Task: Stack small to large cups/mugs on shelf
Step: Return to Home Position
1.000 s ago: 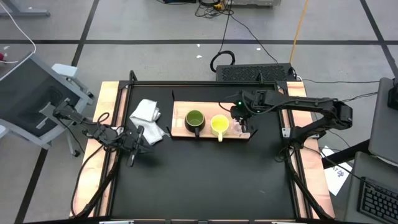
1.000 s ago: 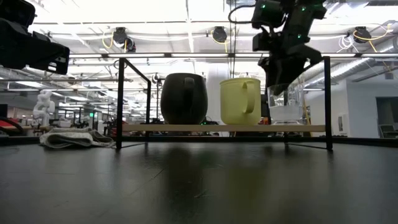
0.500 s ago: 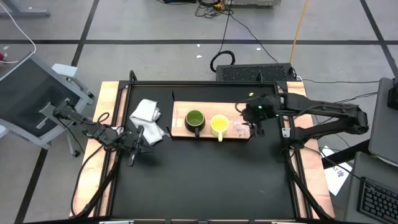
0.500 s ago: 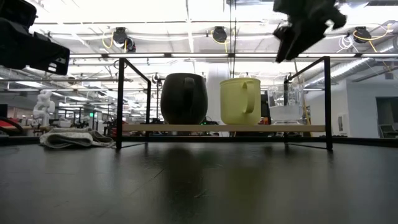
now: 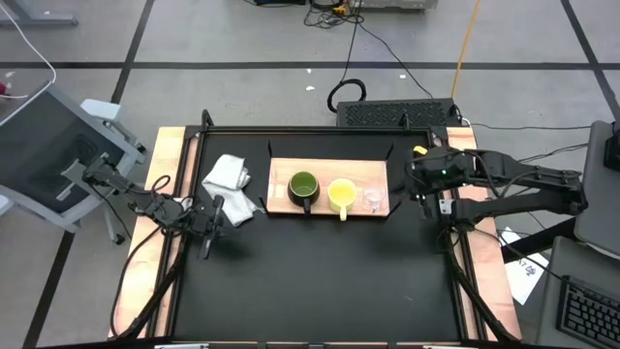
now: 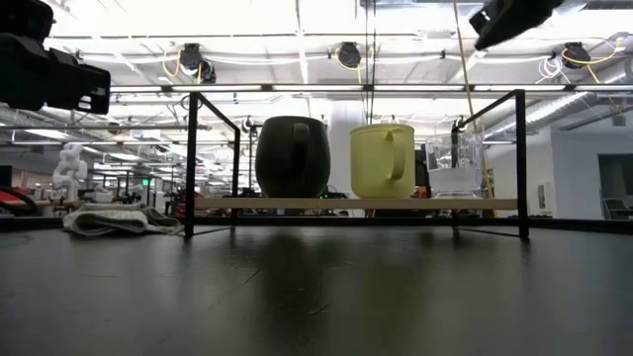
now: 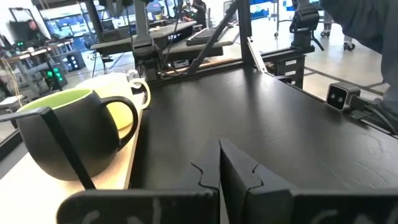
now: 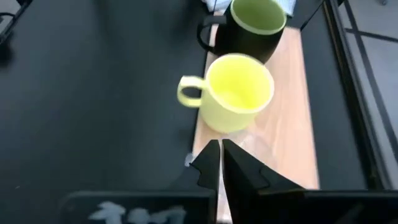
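On the light-wood shelf (image 5: 329, 206) three vessels stand in a row on their bases: the dark green mug (image 5: 303, 187), the yellow mug (image 5: 341, 195) and the small clear glass cup (image 5: 373, 200). In the low view they show as green mug (image 6: 293, 156), yellow mug (image 6: 382, 160) and glass cup (image 6: 455, 164). My right gripper (image 5: 415, 184) hangs shut, raised, off the shelf's right end, touching nothing; its wrist view looks down on the yellow mug (image 8: 239, 93). My left gripper (image 5: 215, 221) waits shut at the table's left, near the green mug (image 7: 68, 134).
A crumpled white cloth (image 5: 230, 184) lies on the table just left of the shelf. Thin black brackets (image 6: 190, 163) rise at the shelf's corners. The black tabletop (image 5: 310, 281) stretches bare toward the near edge.
My right gripper has drawn away from the glass cup, rising and going toward the table's right edge, and its fingers have come together. The glass cup stays upright on the shelf beside the yellow mug.
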`<state>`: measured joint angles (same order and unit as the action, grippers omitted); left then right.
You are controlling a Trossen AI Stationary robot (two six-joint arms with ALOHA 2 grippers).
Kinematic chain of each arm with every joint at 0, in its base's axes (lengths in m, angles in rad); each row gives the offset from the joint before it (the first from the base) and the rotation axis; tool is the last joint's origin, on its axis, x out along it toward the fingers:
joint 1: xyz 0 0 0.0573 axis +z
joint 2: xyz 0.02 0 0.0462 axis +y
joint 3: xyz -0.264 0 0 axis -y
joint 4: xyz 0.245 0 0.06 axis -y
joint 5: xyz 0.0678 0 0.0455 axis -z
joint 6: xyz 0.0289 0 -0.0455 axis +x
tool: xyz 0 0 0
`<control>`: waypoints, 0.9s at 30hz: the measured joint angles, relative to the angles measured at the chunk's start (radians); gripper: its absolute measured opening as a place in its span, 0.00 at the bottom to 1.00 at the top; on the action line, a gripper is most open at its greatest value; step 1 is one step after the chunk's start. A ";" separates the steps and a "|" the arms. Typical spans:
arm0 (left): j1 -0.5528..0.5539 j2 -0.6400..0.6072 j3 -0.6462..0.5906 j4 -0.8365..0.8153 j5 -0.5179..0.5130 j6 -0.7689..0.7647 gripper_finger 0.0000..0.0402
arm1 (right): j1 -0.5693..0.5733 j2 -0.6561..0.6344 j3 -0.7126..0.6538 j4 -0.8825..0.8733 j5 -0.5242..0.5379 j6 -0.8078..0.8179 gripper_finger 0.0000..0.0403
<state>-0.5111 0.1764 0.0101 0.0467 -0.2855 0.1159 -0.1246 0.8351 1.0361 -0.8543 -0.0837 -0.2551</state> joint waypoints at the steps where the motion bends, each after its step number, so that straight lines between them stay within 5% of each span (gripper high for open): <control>1: 0.000 0.000 0.000 0.000 0.000 -0.004 0.01 | 0.004 -0.017 -0.018 0.000 0.000 0.010 0.02; 8: -0.001 0.000 0.000 0.000 -0.003 0.011 0.00 | 0.051 -0.184 -0.196 0.059 -0.010 0.107 0.00; 15: -0.001 0.000 0.000 0.007 -0.074 -0.033 0.00 | 0.092 -0.354 -0.368 0.220 -0.169 0.210 0.00; 27: -0.001 0.000 0.000 0.009 -0.092 -0.074 0.00 | 0.220 -0.434 -0.488 0.364 -0.263 0.305 0.00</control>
<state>-0.5117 0.1764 0.0101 0.0555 -0.3780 0.0421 0.0954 0.4007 0.5478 -0.4900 -0.3469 0.0498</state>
